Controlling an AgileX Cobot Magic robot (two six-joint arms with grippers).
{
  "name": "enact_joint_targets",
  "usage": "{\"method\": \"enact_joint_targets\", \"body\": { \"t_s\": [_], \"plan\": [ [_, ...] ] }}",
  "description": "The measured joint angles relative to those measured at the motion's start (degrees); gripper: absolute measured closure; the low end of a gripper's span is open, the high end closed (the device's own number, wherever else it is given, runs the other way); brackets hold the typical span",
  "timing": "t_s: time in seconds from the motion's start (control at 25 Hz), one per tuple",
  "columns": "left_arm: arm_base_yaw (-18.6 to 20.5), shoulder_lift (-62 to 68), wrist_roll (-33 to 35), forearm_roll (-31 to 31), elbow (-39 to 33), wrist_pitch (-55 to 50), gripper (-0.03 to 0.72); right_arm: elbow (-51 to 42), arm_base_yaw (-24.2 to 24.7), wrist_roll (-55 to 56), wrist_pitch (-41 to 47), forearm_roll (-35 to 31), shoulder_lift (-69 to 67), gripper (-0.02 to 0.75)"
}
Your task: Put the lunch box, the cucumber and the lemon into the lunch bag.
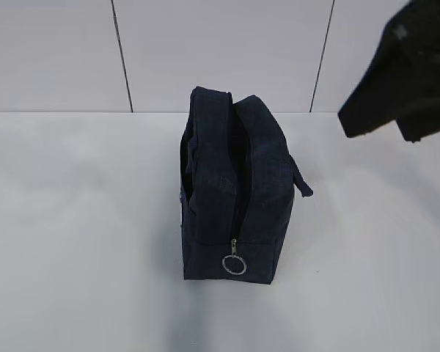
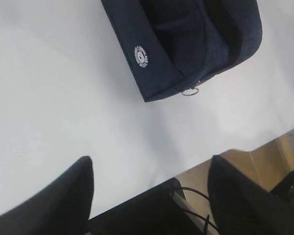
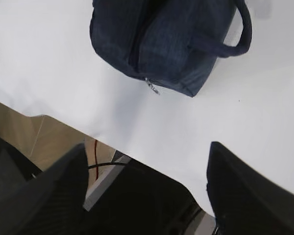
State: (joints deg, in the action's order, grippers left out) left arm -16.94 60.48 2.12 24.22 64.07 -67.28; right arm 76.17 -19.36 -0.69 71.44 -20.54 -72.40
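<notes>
Both grippers hang with jaws spread wide and nothing between them: the left gripper above the white table's near edge, the right gripper likewise, each well apart from the lunch bag. The navy bag stands upright at mid-table, its top zipper gaping, its silver ring pull hanging at the near end. The lunch box, cucumber and lemon are not visible.
</notes>
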Motion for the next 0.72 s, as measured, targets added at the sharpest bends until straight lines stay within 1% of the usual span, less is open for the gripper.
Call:
{"method": "enact_joint_targets", "body": {
  "t_s": [0.12, 0.28, 0.6, 0.72],
  "plan": [
    [0.0, -6.2, -1.7, -2.3, 0.0, -0.4, 0.176, -3.8, 0.0, 0.0, 0.0, 0.0, 5.3, 0.156],
    [0.0, -13.5, -2.1, -3.1, -1.3, -0.5, 0.176, -7.9, 0.0, 0.0, 0.0, 0.0, 13.1, 0.156],
    [0.0, -26.8, -2.1, -3.0, -14.3, 1.8, 0.18, -13.7, 0.0, 0.2, 0.5, 0.0, 27.2, 0.156],
    [0.0, -30.7, -2.4, -2.1, -16.8, 2.6, 0.181, -16.1, 0.0, 0.2, 0.6, 0.0, 31.2, 0.156]
  ]
}}
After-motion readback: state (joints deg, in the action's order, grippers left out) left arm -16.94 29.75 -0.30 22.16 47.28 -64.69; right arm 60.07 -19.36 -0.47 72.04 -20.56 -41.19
